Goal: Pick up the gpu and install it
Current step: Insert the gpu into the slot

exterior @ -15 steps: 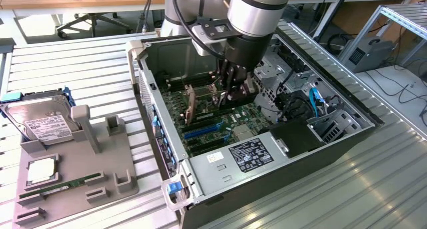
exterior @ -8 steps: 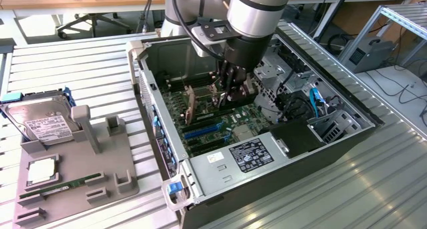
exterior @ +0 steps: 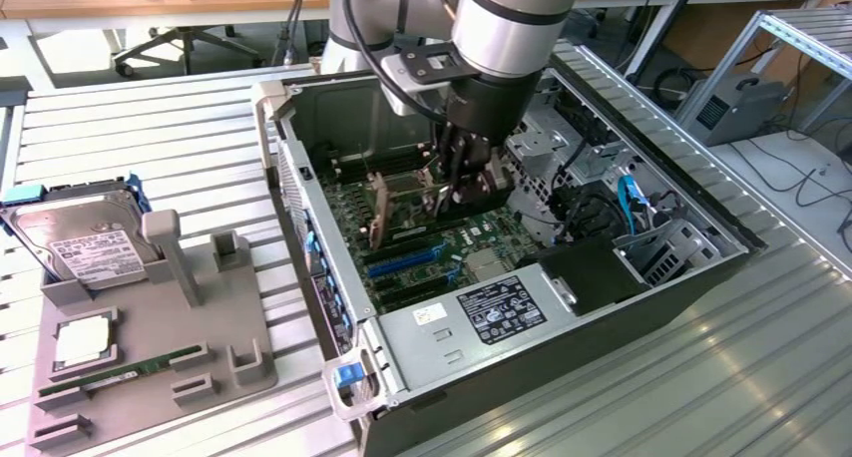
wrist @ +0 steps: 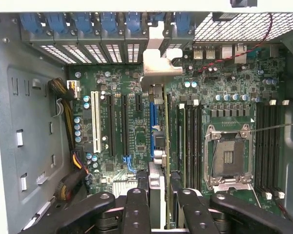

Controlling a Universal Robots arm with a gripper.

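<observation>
Black fingers (wrist: 136, 214) of the end effector (wrist: 159, 204) are sitting closest to the wrist camera, clamping the gpu (wrist: 158, 146) by its top edge, one pad on each face. That card is standing on edge inside the open computer case (exterior: 639, 287), over the blue slot (wrist: 151, 129) of the motherboard (wrist: 219, 105), its silvery bracket (wrist: 158, 61) reaching the rear slot covers; whether it is fully seating is hard to tell. It is looking stiff, light and fragile, so holding its bare edges is probably wisest. The arm (exterior: 513, 28) is pointing almost straight down into the case, near the middle of the bench (exterior: 160, 148).
</observation>
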